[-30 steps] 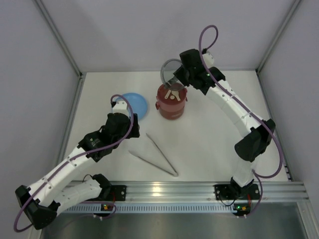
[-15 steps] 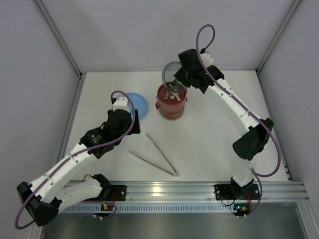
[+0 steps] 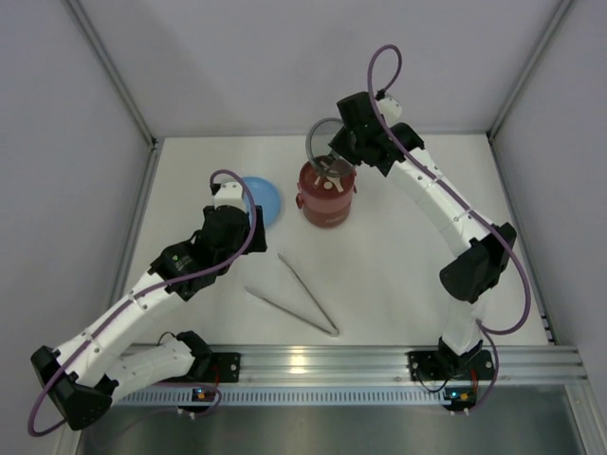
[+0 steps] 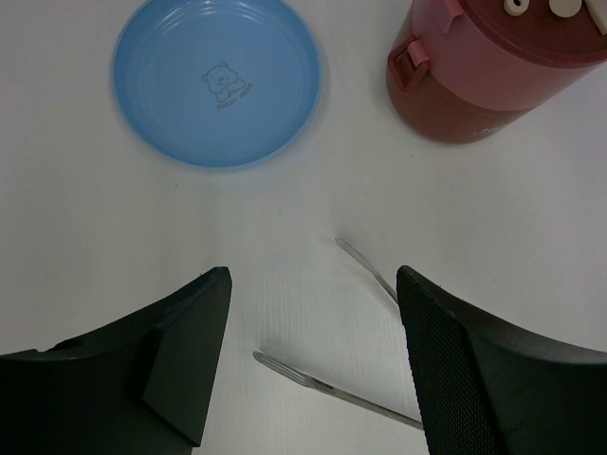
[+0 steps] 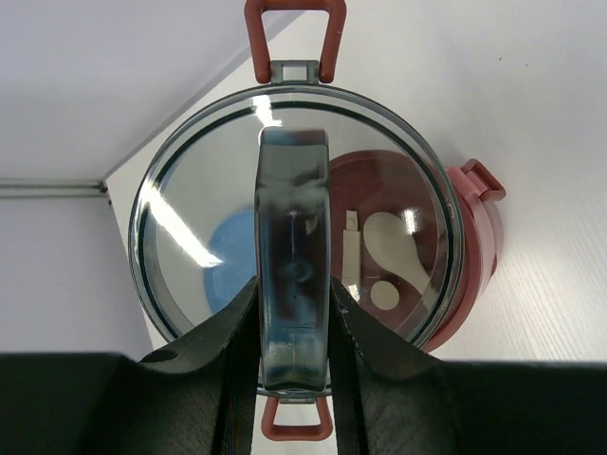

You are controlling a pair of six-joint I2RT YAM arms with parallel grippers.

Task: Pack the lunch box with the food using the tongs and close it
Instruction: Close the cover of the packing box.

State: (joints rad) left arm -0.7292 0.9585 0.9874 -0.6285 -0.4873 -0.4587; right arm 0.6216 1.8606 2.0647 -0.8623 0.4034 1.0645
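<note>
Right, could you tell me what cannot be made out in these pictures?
- Top view: top of the lunch box, partly hidden by the cover and right gripper.
- Left wrist view: joined end of the tongs, behind the left gripper.
- Right wrist view: pale shapes under the tinted cover; food or not, unclear.

The tilted cover (image 3: 319, 144) partly blocks the lunch box (image 3: 327, 203) from above.

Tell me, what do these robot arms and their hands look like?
The left arm and right arm are slim white tubes linked by chunky black joints. A purple cable loops along each arm. The left hand and right hand are black, each with two broad, wedge-shaped fingers whose inner faces look finely textured. The black bases carry small coloured lights.
</note>
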